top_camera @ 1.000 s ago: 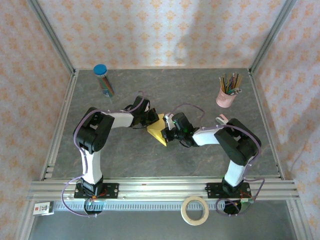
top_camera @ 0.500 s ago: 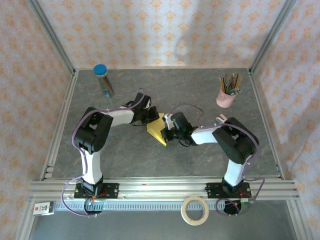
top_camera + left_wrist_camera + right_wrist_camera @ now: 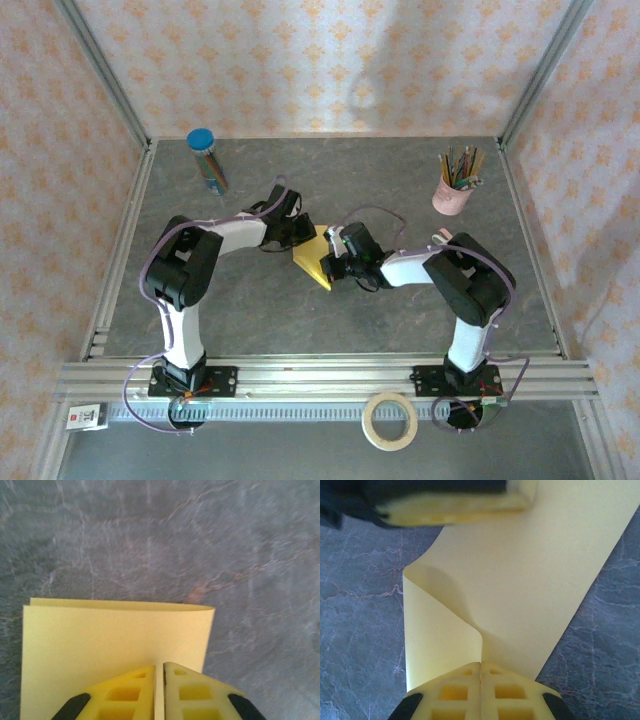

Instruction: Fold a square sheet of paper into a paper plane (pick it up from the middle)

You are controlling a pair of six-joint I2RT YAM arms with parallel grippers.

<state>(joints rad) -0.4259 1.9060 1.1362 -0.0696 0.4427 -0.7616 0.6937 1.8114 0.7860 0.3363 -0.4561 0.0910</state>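
Folding is at an early stage, by my reading: the square sheet of paper (image 3: pixel 314 262) lies mid-surface between the two arms, doubled over on itself, and the left wrist view shows a soft rounded fold along its right edge (image 3: pixel 115 645) rather than a pressed crease. No sharp nose, kite outline or centre crease can be seen, so the corner folds and the wings that would make a plane seem to be ahead. The right hand (image 3: pixel 480 666) has its fingertips pressed together on a raised flap of the sheet (image 3: pixel 520 580), whose ridge runs straight into them. The left hand (image 3: pixel 159 669) sits over the far left part of the sheet with a thin slit between its tips; whether it pinches the paper I cannot tell. Against the top view of a second ago, the left arm's elbow has swung outward and the left hand (image 3: pixel 298 232) has crept a little toward the far side of the grey surface (image 3: pixel 400 180). The right hand (image 3: pixel 333 262) has barely moved, and the sheet has stayed in much the same place.
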